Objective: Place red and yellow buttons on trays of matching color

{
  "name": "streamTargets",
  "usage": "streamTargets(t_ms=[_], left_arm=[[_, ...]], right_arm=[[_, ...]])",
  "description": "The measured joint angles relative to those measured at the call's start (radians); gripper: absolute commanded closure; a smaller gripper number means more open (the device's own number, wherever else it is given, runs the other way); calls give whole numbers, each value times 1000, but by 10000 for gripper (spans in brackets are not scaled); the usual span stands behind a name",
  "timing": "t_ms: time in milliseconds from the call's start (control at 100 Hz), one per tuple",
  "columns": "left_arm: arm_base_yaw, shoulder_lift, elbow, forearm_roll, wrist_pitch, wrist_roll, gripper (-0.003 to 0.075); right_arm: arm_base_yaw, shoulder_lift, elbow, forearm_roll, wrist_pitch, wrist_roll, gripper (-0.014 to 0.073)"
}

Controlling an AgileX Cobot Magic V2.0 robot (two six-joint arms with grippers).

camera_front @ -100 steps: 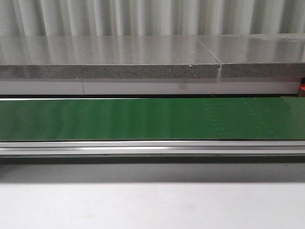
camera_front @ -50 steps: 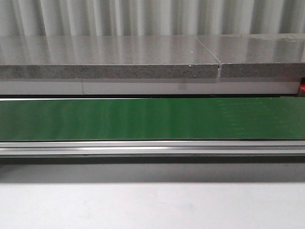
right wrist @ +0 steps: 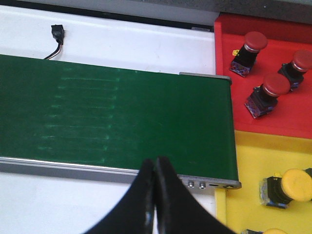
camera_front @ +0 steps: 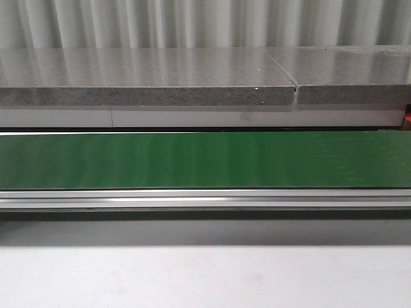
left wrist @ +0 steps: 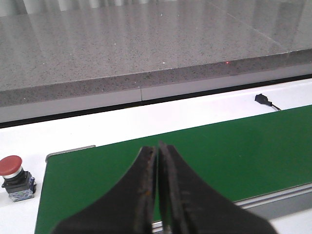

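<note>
Sitting beside the green belt (left wrist: 195, 161), the red button (left wrist: 14, 171) looks rigid, light; grasp its squarish base. Both grippers' jaws are closed, empty.

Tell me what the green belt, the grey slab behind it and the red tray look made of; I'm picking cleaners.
Green belt: likely PVC or rubber, smooth satin, with soft streaky glare. Grey slab: polished stone or quartz composite by its speckled edge and mirror-like top. Red tray: probably moulded plastic, uniform matte colour.
</note>
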Motion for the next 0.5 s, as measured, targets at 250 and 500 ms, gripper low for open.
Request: streamTargets(t_ms=[250, 500], left_arm=[[0, 0, 0, 24, 0, 0, 153], [31, 4, -5, 42, -25, -34, 101]], right_arm=[[0, 0, 0, 0, 0, 0, 662], [0, 0, 0, 0, 0, 0, 662]])
